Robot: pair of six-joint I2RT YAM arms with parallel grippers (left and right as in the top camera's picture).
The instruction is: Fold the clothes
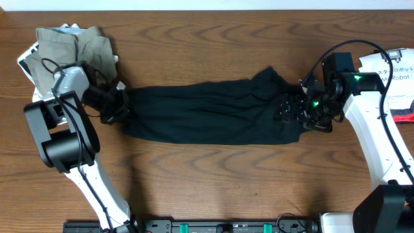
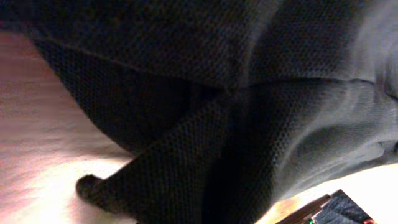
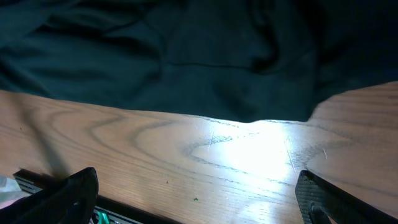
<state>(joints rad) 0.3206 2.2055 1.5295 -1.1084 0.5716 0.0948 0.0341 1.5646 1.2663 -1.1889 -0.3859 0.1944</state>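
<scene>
We see the shirt (image 1: 207, 111) bunched lengthwise at centre of the table (image 1: 213, 184), left gripper (image 1: 114, 107) clenched on its left end, right gripper (image 1: 289, 111) released, fingers (image 3: 65, 196) spread, at its right end.

The shirt (image 1: 207, 113) lies stretched across the middle of the surface (image 1: 213, 188), the left gripper (image 1: 116, 107) at its 9 o'clock end, the right gripper (image 1: 291, 110) at 3. A heap of clothes (image 1: 68, 48) sits at 10 o'clock, papers (image 1: 388, 68) at 2.

Black shirt (image 3: 186, 56) is seen bunched across the top. Wooden table (image 3: 249, 162) is lit below. Right gripper (image 3: 199, 196) is spread wide, clear of the fabric.
</scene>
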